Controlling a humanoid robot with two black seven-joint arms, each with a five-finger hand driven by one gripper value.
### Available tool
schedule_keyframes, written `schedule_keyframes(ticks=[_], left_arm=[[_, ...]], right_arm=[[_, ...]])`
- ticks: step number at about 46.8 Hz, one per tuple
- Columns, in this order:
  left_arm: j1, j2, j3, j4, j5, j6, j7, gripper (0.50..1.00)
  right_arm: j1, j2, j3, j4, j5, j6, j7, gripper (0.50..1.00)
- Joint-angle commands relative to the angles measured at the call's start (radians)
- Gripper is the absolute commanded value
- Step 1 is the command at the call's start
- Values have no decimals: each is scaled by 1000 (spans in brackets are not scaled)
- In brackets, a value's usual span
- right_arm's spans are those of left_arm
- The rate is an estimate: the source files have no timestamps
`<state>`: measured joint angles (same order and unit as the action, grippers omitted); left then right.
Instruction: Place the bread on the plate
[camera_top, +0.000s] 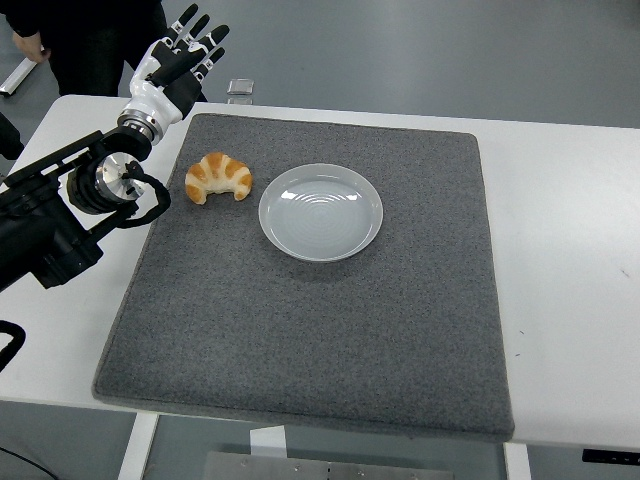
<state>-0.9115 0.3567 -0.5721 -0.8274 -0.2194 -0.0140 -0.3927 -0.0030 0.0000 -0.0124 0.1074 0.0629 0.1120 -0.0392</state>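
My left hand (185, 58) hovers wide open beyond the mat's (320, 340) corner; croissant (219, 177) lies just beside the empty plate (321, 211).

Readable text: none anywhere in the frame.
Bread (219, 177): plain crust, no label or wrapper, upper left of centre.
Plate (320, 211): plain white, only concentric rings, no mark or brand, centre of the frame.
Grey mat (320, 330): unmarked felt surface.
White table (570, 250): no sign or number on it.
Left hand (183, 60): black and white casing, upper left, no legible lettering.
Small clear object (239, 92): top edge of the table, too small to read.
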Motion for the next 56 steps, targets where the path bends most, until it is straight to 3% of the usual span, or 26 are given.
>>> schedule_keyframes(ticks=[1, 5, 16, 22, 26, 32, 37, 46, 56], left_arm=[[0, 1, 0, -7, 2, 5, -2, 1000], [5, 1, 6, -24, 3, 19, -29, 1000], [-37, 33, 41, -18, 40, 20, -25, 1000], [-56, 76, 54, -18, 266, 17, -18, 1000], [-72, 114, 96, -32, 467, -15, -15, 1000], [-148, 208, 244, -78, 664, -135, -5, 1000], [-280, 286, 444, -99, 687, -162, 58, 1000], [-513, 301, 830, -88, 775, -172, 72, 1000], [-549, 283, 903, -4, 847, -178, 87, 1000]], right_arm=[[0, 0, 0, 0, 0, 0, 1, 952], [0, 0, -1, 0, 0, 0, -1, 952], [0, 0, 0, 0, 0, 0, -1, 952], [0, 0, 0, 0, 0, 0, 1, 952], [0, 0, 0, 0, 0, 0, 1, 952], [0, 0, 0, 0, 0, 0, 1, 952], [0, 0, 0, 0, 0, 0, 1, 952], [-2, 0, 0, 0, 0, 0, -1, 954], [0, 0, -1, 0, 0, 0, -1, 952]])
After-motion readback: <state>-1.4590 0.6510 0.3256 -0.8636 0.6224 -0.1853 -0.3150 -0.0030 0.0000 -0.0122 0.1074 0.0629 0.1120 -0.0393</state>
